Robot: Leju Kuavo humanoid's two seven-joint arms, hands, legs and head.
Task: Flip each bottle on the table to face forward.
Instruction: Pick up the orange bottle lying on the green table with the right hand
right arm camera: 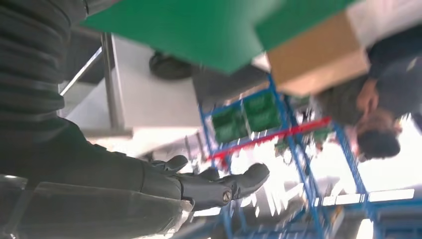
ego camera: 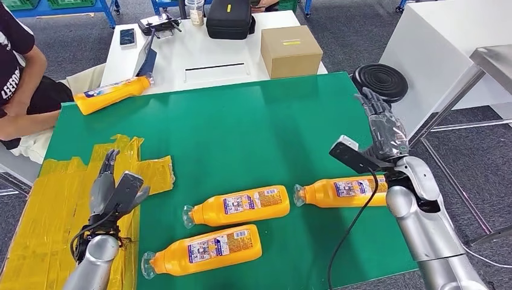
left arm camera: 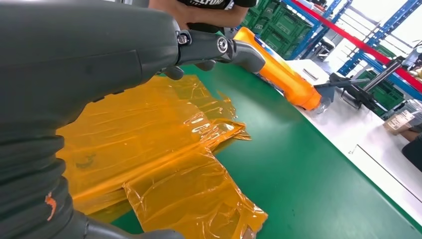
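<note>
Now four orange bottles lie on their sides on the green table [ego camera: 253, 121]. Three sit in the lower middle of the head view: the front bottle [ego camera: 202, 249] nearest the bottom edge, the middle bottle [ego camera: 236, 206] just above it, and the right bottle [ego camera: 341, 191] beside that one, its far end hidden behind the right arm. All three have printed labels facing up and clear caps pointing left. The fourth bottle [ego camera: 113, 93] lies in the upper left of the frame at the table's far corner, close to a seated person [ego camera: 21, 90]. The left hand [ego camera: 115, 187] hovers over crumpled yellow film [ego camera: 54, 205] at the lower left, fingers spread and holding nothing. The right hand [ego camera: 381, 121] is raised past the table's right edge, fingers loosely extended and empty. A cardboard box [ego camera: 291, 51] stands on the white table [ego camera: 181, 60] behind.
</note>
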